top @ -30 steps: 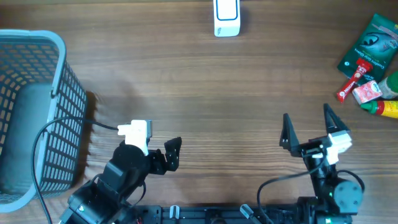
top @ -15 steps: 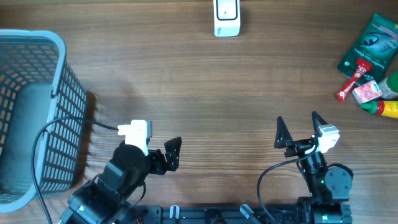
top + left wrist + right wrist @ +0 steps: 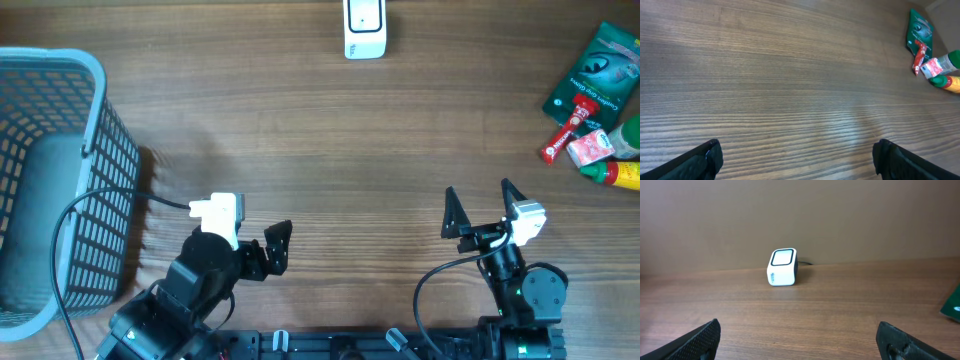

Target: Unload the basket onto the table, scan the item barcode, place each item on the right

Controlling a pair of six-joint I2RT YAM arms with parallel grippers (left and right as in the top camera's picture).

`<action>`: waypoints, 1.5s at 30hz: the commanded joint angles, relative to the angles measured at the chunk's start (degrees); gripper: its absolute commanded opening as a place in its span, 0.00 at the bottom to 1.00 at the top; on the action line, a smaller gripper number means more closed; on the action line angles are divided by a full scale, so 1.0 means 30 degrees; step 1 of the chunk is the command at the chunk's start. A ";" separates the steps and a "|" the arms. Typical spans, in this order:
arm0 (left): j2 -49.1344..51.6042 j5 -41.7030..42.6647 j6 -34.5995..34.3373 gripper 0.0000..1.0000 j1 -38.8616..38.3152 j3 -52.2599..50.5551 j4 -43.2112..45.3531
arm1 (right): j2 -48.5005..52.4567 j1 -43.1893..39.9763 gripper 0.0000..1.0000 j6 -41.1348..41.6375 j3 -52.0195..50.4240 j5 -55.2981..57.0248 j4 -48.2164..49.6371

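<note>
Currently both grippers hover high at the near edge of the wooden table point(image 3: 330, 130), empty. The left gripper point(image 3: 797, 155) has its jaws spread wide, and so does the right gripper point(image 3: 479, 195). The white barcode scanner point(image 3: 364, 28) stands at the far edge, mid-table. The items, a green pouch point(image 3: 595, 78), a red stick pack point(image 3: 566, 130) and a yellow bottle point(image 3: 627, 177), lie clustered far right, well apart from both grippers. A blue basket point(image 3: 95, 190) stands left.
</note>
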 commanded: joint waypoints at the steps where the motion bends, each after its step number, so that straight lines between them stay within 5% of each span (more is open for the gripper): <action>1: -0.0546 -0.0415 0.0291 1.00 0.0342 0.0160 0.0874 | -0.0138 0.0095 1.00 0.0313 -0.0022 0.0393 0.0051; 5: -0.1858 -0.0342 0.0801 1.00 0.2200 0.0015 0.4189 | -0.0138 0.0095 1.00 0.0321 -0.0022 0.0401 0.0051; 7: -0.2696 0.0874 0.3468 1.00 0.3206 -0.0219 0.5712 | -0.0138 0.0095 1.00 0.0313 -0.0022 0.0401 0.0051; 13: -0.5654 0.2018 0.6484 1.00 0.6113 -0.1982 1.0754 | -0.0138 0.0095 1.00 0.0321 -0.0022 0.0393 0.0051; 19: -0.8262 0.3942 0.6586 1.00 0.9027 -0.5464 1.3595 | -0.0138 0.0095 1.00 0.0313 -0.0022 0.0401 0.0051; 30: -0.9726 0.2229 0.6761 1.00 1.1118 -1.0834 1.4600 | -0.0138 0.0095 1.00 0.0321 -0.0022 0.0401 0.0051; 45: -0.9734 0.2040 0.7235 1.00 1.1351 -1.1220 1.2254 | -0.0138 0.0095 1.00 0.0321 -0.0022 0.0401 0.0051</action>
